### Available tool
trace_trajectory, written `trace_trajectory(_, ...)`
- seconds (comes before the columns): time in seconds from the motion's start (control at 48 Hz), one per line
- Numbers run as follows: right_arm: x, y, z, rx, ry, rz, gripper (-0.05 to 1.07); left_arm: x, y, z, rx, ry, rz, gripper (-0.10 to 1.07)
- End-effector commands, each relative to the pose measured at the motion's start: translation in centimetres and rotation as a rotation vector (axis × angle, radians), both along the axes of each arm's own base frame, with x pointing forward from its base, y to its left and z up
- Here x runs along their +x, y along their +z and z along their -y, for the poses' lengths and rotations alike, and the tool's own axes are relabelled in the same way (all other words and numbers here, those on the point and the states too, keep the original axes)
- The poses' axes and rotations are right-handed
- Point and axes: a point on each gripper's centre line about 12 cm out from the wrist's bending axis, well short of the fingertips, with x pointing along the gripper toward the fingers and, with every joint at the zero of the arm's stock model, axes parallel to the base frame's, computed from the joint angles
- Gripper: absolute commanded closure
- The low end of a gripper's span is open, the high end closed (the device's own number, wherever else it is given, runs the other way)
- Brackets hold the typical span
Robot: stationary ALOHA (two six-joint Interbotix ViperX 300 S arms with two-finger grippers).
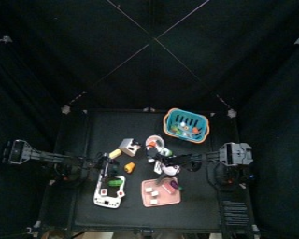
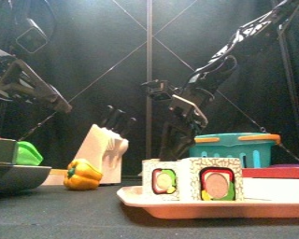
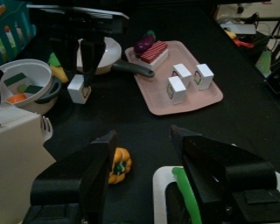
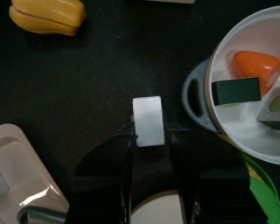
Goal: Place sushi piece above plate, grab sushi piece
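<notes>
A white sushi piece (image 4: 149,121) stands on the black table between the jaws of my right gripper (image 4: 150,133), which are open on either side of it. In the left wrist view the same sushi piece (image 3: 78,88) stands beside the white bowl, under the right gripper (image 3: 94,63). The small white frying pan (image 3: 105,54) lies just behind it, partly hidden by that gripper. More sushi pieces (image 3: 187,80) sit on the pink tray (image 3: 166,103). My left gripper (image 3: 145,140) hangs open above the table, holding nothing.
A white bowl (image 4: 250,122) with orange and dark green pieces sits close beside the sushi piece. A yellow pepper (image 3: 122,164) lies under the left gripper. The teal basket (image 1: 186,120) stands at the back right, a knife block (image 2: 107,149) at the left.
</notes>
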Motion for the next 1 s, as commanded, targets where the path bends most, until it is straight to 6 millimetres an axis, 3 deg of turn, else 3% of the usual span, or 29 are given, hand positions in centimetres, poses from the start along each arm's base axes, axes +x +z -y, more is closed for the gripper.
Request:
trace_trajectory(0.0,0.7,1.5,0.1,0.001,-0.006,0.042,0.35,0.3,0.4,-0.1,0.0,0.003,0.015,0.09)
trace_trajectory(0.333,0.8,1.5,0.0,0.002,-0.004,0.043,0.15,0.3,0.4,0.0,0.0,0.001,0.015,0.09)
trace_trajectory(0.854,1.2,1.9,-0.4,-0.014,0.005,0.034,0.14,0.3,0.4,-0.1,0.0,0.003,0.015,0.09)
trace_trajectory(0.979,1.1,3.3,-0.8,-0.021,0.003,0.043,0.14,0.4,0.5,-0.1,0.004,0.0,0.017,0.09)
